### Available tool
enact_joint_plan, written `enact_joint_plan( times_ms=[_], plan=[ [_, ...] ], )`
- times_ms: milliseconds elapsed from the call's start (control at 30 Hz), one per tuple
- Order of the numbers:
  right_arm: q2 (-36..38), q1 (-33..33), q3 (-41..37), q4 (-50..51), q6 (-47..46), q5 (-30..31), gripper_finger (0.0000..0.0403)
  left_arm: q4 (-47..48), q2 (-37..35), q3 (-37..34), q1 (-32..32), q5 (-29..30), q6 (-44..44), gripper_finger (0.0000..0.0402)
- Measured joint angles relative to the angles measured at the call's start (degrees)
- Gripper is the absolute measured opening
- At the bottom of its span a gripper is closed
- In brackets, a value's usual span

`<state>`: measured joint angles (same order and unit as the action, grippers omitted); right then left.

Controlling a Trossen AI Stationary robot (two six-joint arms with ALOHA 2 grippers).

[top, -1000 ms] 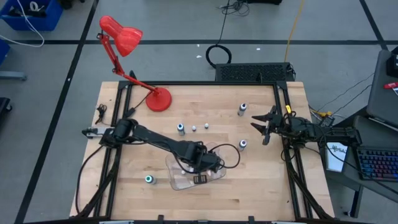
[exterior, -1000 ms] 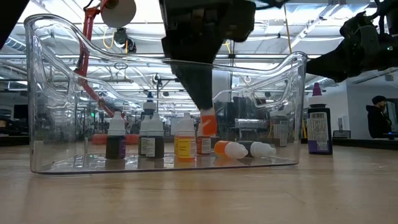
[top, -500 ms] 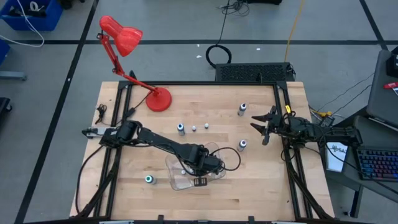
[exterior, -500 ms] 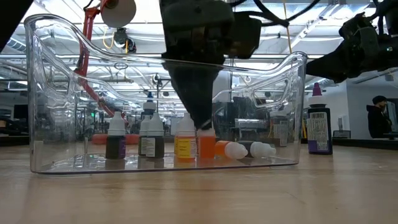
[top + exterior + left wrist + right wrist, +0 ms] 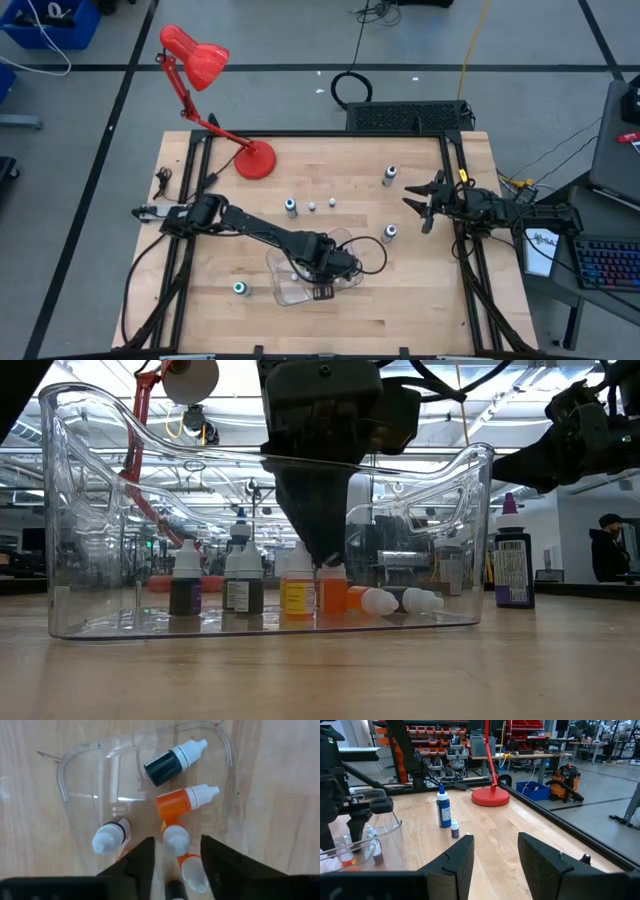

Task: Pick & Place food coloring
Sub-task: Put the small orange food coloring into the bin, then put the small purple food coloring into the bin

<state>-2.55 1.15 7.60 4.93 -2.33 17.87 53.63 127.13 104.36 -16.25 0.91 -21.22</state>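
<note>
While the left gripper (image 5: 176,857) hangs inside the clear tray (image 5: 285,292), the findings are as follows.

Left gripper: fingers parted on either side of an upright orange dropper bottle (image 5: 332,591). In the left wrist view the bottle's white cap sits between them with a gap on each side, so I judge the bottle released, standing on the tray floor.

Right gripper (image 5: 428,202): waits above the table's right side, well apart from the tray; fingers spread, holding nothing.

Food coloring in tray: several bottles. A dark one (image 5: 172,761) and an orange one (image 5: 185,802) lie on their sides; in the low view a dark bottle (image 5: 187,586), a second dark one (image 5: 243,587) and a yellow one (image 5: 297,586) stand upright just beside the orange bottle.

Food coloring outside tray: a teal-topped bottle (image 5: 240,288) near the tray's left, a bottle (image 5: 291,206) toward the red desk lamp (image 5: 212,97), one (image 5: 390,232) right of the tray, one (image 5: 388,176) farther back.

Step judged: placement done, withdrawal due.

Risk one: a finger grazing the cap on the way up would topple the orange bottle into its upright neighbours.

Risk two: the arm catching the tray rim would shift the tray.
</note>
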Motion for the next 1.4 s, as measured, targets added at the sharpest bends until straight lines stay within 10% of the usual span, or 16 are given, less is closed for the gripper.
enact_joint_plan(
  times_ms=[367, 767, 1400],
  plan=[
    [0.0, 0.0, 0.0, 0.0, -0.01, 0.0, 0.0141, 0.5, -4.93, 0.0, 0.16, 0.0, -0.27, 0.0203],
    [0.02, 0.0, 0.0, -0.02, 0.0, 0.02, 0.0141, 9.7, -17.81, 0.07, 5.96, 21.9, 1.37, 0.0182],
    [-0.35, 0.0, -0.04, -0.04, 0.0, 0.0, 0.0141, -5.85, -15.72, -17.14, 26.73, 3.03, 4.08, 0.0182]
  ],
)
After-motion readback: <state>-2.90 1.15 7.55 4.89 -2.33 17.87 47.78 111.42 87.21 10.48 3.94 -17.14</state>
